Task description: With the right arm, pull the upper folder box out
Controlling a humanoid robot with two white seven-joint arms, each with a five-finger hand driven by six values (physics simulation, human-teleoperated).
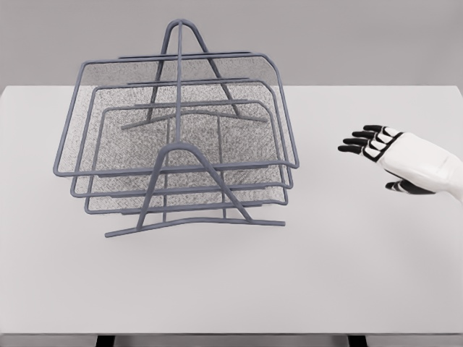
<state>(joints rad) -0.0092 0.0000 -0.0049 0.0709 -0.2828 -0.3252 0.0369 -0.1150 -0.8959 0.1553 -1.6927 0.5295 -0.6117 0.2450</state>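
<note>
So far the upper folder box (173, 116), the topmost grey wire-mesh tray of a three-tier grey metal rack (194, 220), sits fully seated in the upper left of the frame on the plain white table (325, 275). The white right hand with black fingers (394, 155) hovers at the right edge, well apart from it, fingers spread and holding nothing. This looks like the approach step: next the hand must cross bare tabletop leftward to the tray's right rim, with the rack's upright struts the only likely obstruction.

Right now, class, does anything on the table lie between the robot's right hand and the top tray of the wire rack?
Nothing visible does. The right hand hovers open, to the right of the rack; only bare table separates it from the top tray.
</note>
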